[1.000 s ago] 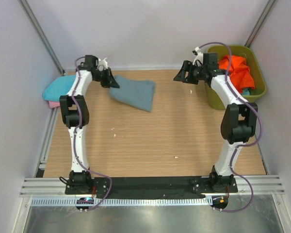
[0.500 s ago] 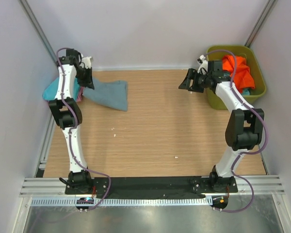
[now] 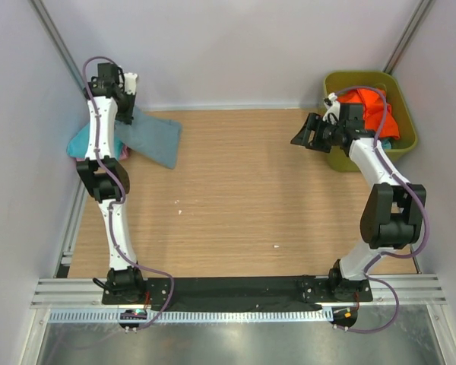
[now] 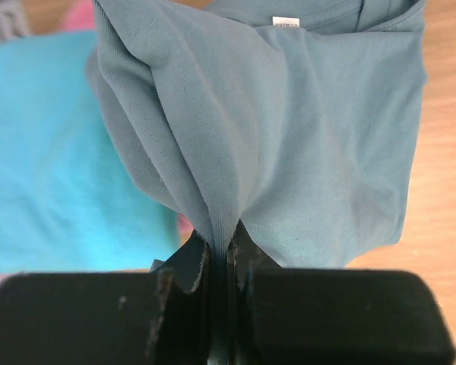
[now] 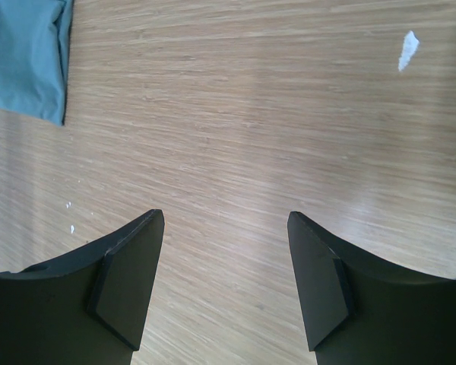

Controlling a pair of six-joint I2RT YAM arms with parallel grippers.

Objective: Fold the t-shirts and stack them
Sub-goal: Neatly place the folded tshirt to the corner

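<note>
Tub (image 3: 407, 137) far right corner: orange shirt (image 3: 380, 114) heaped in it, a bit of blue cloth (image 3: 390, 142) showing under that. Left tool (image 4: 220, 249) clamped tight on a bunched fold of the grey shirt (image 4: 289, 137) at the far left corner, cloth spreading away from the tips partly over the turquoise shirt (image 4: 53, 152) with a pink shirt (image 4: 80, 14) peeking beyond it; right tool (image 5: 225, 228) jaws apart, empty, over bare table (image 5: 251, 114) just beside the tub. White label (image 4: 286, 21) at the grey shirt's collar, print too small to read.
</note>
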